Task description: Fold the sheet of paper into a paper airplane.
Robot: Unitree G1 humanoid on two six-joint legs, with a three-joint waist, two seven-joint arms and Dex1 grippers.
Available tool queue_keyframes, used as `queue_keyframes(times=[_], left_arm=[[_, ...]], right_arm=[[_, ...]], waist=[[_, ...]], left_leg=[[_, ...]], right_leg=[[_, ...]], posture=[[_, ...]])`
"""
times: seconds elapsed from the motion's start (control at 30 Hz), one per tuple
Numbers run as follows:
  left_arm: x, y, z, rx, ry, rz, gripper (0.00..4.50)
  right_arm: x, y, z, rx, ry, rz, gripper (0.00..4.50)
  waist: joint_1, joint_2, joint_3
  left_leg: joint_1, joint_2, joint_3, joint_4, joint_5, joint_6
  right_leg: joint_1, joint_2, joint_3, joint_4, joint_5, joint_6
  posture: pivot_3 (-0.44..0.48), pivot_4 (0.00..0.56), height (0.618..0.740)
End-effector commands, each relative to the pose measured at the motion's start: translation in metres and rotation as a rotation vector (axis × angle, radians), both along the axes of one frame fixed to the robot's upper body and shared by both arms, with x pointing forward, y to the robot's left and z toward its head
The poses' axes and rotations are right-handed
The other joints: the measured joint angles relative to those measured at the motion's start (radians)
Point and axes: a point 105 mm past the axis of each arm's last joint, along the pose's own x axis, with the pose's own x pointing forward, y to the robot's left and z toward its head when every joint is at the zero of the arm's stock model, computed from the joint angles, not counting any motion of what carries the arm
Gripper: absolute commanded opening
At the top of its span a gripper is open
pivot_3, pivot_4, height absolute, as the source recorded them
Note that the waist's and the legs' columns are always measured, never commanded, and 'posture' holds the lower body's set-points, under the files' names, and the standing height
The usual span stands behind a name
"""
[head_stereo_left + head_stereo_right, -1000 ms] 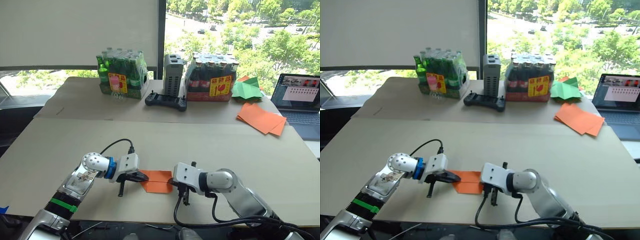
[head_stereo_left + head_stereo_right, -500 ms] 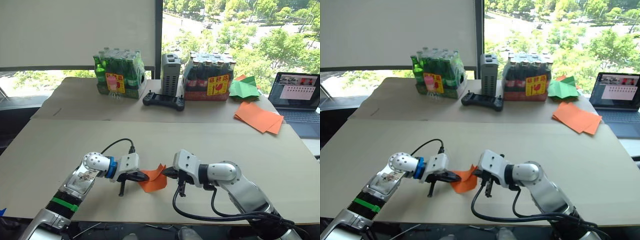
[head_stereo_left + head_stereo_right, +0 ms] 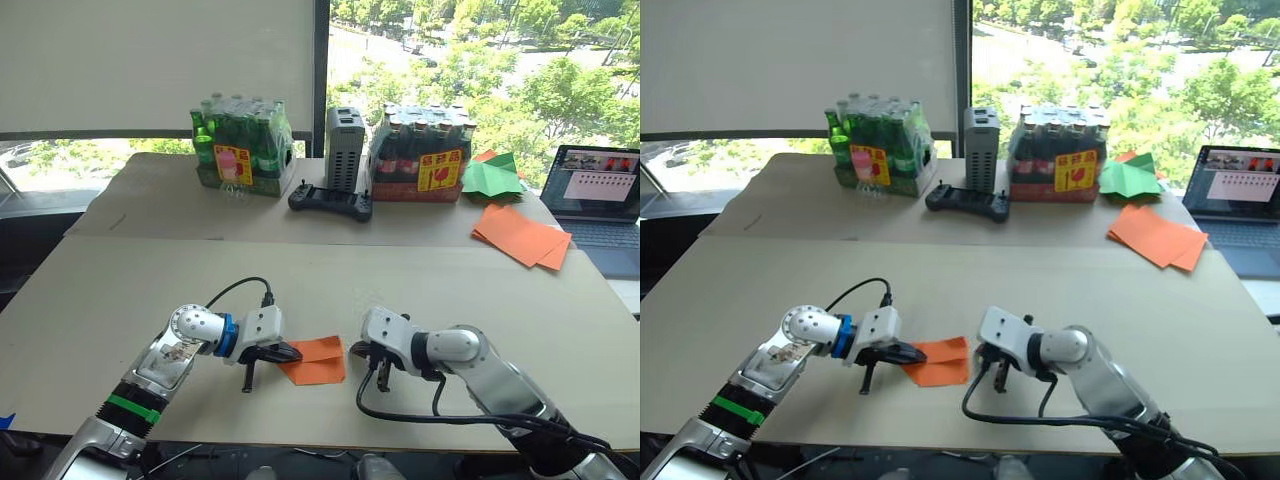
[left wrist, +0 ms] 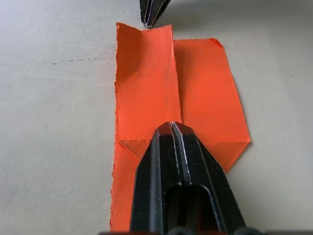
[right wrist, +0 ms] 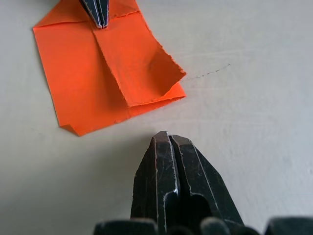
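Near edge of table: sheet of paper lies flat between the two grippers, partly folded, with one flap doubled over lengthwise and a ragged crease. Left gripper has its fingers clenched together, tip pressing down on the paper's left end, nothing gripped between them. Right gripper is also clenched, empty, sitting on the table just off the paper's right edge, not touching it.

Risk: the folded flap bulges up at its free corner in the right wrist view and isn't creased hard. With only the left tip pinning one end, it could spring open, or the sheet could pivot or slide if the right gripper pushes in from the side. The torn-looking edge could rip further under a drag.

Half a second ago the paper's right side was lifted off the table with the right gripper against it; now the paper is down flat and the right gripper has backed away to the right. Left gripper hasn't moved.

Farther back: game controller, grey box, green bottle pack, dark bottle pack, green paper shape, pile of orange sheets, laptop.
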Motion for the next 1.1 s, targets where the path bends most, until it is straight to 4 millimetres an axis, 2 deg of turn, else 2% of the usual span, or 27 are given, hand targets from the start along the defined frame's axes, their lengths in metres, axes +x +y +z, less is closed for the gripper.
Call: queue_keyframes(times=[0.03, 0.13, 0.2, 0.3, 0.47, 0.57, 0.83, 0.97, 1.1], left_arm=[[-0.003, -0.001, -0.007, 0.031, 0.014, -0.013, 0.00], [-0.003, -0.002, -0.007, 0.029, 0.014, -0.017, 0.00], [-0.003, -0.002, -0.007, 0.028, 0.015, -0.019, 0.00], [-0.004, -0.003, -0.007, 0.027, 0.016, -0.020, 0.00], [-0.003, -0.006, -0.005, 0.019, 0.012, -0.025, 0.00], [-0.004, -0.014, -0.002, 0.000, 0.009, -0.033, 0.00], [-0.002, -0.026, -0.008, -0.012, 0.014, -0.006, 0.00], [-0.001, -0.015, -0.020, 0.033, 0.027, 0.038, 0.00], [-0.008, 0.000, -0.028, 0.079, 0.047, 0.047, 0.00]], right_arm=[[-0.011, 0.016, 0.030, 0.110, -0.051, 0.088, 0.03], [-0.011, 0.030, 0.042, 0.165, -0.078, 0.113, 0.03], [-0.006, 0.041, 0.042, 0.172, -0.093, 0.109, 0.03], [0.001, 0.050, 0.029, 0.134, -0.095, 0.086, 0.03], [0.010, 0.037, -0.007, 0.022, -0.044, 0.014, 0.03], [0.010, 0.031, -0.019, -0.005, -0.018, -0.006, 0.03], [0.005, 0.036, -0.025, -0.007, 0.013, 0.006, 0.03], [0.004, 0.037, -0.025, -0.008, 0.018, 0.003, 0.03], [0.002, 0.039, -0.026, -0.004, 0.026, -0.001, 0.03]], waist=[[-0.003, 0.000, 0.000], [-0.005, 0.000, 0.000], [-0.005, 0.000, 0.000], [-0.003, 0.000, 0.000], [0.001, 0.000, 0.000], [0.000, 0.000, 0.000], [-0.001, 0.000, 0.000], [-0.001, 0.001, 0.000], [-0.006, 0.001, -0.001]], left_leg=[[0.000, 0.000, 0.000, 0.000, 0.000, 0.000], [0.000, 0.000, 0.000, 0.000, 0.000, 0.000], [0.001, 0.000, 0.000, 0.000, 0.000, 0.000], [0.000, 0.000, 0.000, 0.000, 0.000, 0.000], [-0.002, 0.000, 0.000, 0.000, 0.000, 0.000], [-0.001, 0.000, 0.000, 0.000, 0.000, 0.000], [0.000, 0.000, 0.000, 0.000, 0.000, 0.000], [0.001, 0.000, 0.000, 0.000, 0.000, 0.000], [0.003, 0.000, 0.000, 0.000, 0.000, 0.000]], right_leg=[[0.000, 0.000, 0.000, 0.000, 0.000, 0.000], [0.000, 0.000, 0.000, 0.000, 0.000, 0.000], [0.000, 0.000, 0.000, 0.000, 0.000, 0.001], [0.000, 0.000, 0.000, 0.000, 0.000, 0.000], [-0.002, -0.001, 0.000, 0.000, 0.000, 0.000], [-0.001, -0.001, 0.000, 0.000, 0.000, 0.000], [0.000, 0.000, 0.000, 0.000, 0.000, 0.000], [0.001, 0.000, 0.000, 0.000, 0.000, 0.000], [0.002, 0.000, 0.000, 0.000, 0.000, 0.000]], posture=[[0.000, 0.150, 0.733], [0.000, 0.150, 0.733], [0.000, 0.150, 0.733], [0.000, 0.150, 0.733], [0.000, 0.150, 0.733], [0.000, 0.150, 0.733], [0.000, 0.150, 0.733], [0.000, 0.150, 0.733], [0.000, 0.150, 0.733]])
